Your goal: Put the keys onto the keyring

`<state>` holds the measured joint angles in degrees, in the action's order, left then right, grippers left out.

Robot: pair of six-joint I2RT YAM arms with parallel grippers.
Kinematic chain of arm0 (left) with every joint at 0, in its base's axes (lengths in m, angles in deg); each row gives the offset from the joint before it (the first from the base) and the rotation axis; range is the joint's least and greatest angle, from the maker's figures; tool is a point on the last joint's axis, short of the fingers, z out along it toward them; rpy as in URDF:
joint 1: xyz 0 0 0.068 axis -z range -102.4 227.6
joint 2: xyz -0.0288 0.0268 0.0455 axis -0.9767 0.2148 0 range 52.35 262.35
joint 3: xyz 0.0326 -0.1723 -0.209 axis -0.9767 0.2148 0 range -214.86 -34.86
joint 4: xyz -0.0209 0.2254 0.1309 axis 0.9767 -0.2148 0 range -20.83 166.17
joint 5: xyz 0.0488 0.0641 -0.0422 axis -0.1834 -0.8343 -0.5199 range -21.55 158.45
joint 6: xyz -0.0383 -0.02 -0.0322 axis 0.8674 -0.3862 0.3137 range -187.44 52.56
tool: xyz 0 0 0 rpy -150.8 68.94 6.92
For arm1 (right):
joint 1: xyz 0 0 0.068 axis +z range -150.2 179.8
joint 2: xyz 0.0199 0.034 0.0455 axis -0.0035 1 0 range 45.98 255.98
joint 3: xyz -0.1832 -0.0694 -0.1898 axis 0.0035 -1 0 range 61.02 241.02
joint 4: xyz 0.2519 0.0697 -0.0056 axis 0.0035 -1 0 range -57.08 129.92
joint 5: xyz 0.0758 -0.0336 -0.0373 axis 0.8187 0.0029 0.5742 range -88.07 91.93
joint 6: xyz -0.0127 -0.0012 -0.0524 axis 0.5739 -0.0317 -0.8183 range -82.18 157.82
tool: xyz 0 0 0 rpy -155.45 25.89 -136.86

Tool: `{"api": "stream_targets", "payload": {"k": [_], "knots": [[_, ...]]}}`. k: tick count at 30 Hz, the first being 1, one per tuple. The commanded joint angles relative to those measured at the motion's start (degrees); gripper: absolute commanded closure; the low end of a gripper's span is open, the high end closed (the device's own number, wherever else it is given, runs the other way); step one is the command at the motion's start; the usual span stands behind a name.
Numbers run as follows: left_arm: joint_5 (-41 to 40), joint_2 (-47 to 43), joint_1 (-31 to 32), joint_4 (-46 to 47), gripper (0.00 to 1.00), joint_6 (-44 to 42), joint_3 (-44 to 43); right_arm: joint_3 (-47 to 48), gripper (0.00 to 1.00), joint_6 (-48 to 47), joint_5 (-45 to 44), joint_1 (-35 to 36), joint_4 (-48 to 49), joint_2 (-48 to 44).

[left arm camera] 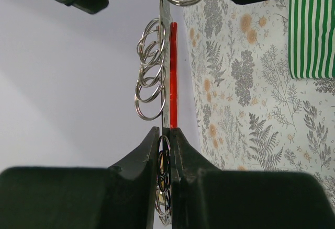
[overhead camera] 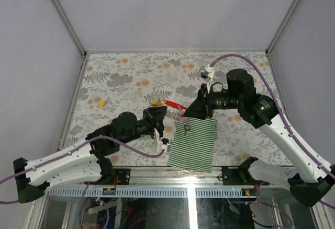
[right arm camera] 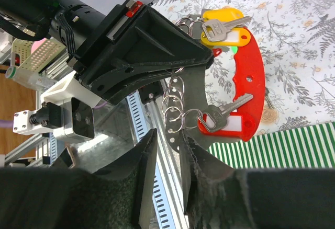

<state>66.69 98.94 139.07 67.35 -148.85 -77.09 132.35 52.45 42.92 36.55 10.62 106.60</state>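
over the floral table (overhead camera: 131,72), by a striped cloth (overhead camera: 199,145), the left gripper (left arm camera: 165,135) is pinched tight on the keyring (right arm camera: 251,82), held on edge. the right gripper (right arm camera: 170,145) has fingers spread either side of its rings (right arm camera: 172,103). a yellow-tagged key (right arm camera: 222,22) and a red-tagged key (right arm camera: 225,119) hang there.

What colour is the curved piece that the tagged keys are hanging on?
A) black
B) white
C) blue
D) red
D: in the right wrist view the curved clip, with the yellow-tagged key hanging at its top end, is plainly bright red.
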Motion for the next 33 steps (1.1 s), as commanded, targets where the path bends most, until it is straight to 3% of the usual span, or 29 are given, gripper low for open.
{"api": "stream_targets", "payload": {"k": [1, 4, 7, 11, 17, 22, 26, 28, 30, 33], "knots": [[1.5, -1.3, 0.3, 3.1, 1.00, -1.0, 0.1, 1.9, 0.67, 1.3, 4.3, 0.2, 0.5, 1.5], [1.2, -1.0, 0.3, 1.3, 1.00, -1.3, -0.4, 1.8, 0.60, 0.7, -1.8, 0.3, 1.3, 0.6], [1.0, 0.9, 0.3, -4.0, 1.00, 1.7, -3.2, 0.7, 0.53, -0.9, -14.9, 0.2, 2.0, -2.2], [-0.1, 4.8, 0.3, -7.7, 0.99, 14.9, -6.2, -3.3, 0.47, -0.9, -35.3, 0.2, 4.1, -8.5], [0.9, 10.9, 0.3, -2.5, 0.98, 40.8, -7.0, -8.4, 0.42, 1.8, -48.7, 0.2, 5.9, -14.7], [-2.7, 18.4, 0.3, 1.6, 0.96, 70.5, -10.7, -8.7, 0.39, 2.0, -50.3, 0.2, 4.3, -15.7], [-4.5, 26.6, -0.4, -0.6, 0.95, 90.5, -15.4, -8.4, 0.38, 3.3, -50.2, 0.3, 3.5, -15.9], [0.3, 29.9, -3.0, -1.9, 0.95, 97.7, -17.5, -8.2, 0.38, 4.3, -49.8, 0.3, 3.0, -15.9], [8.8, 33.6, -10.8, -3.1, 0.96, 105.9, -19.2, -8.0, 0.37, 5.1, -48.9, 0.3, 2.4, -15.7], [28.2, 39.9, -22.1, -1.9, 1.00, 118.0, -19.4, -7.3, 0.37, 6.3, -48.1, 0.2, 1.2, -15.2]]}}
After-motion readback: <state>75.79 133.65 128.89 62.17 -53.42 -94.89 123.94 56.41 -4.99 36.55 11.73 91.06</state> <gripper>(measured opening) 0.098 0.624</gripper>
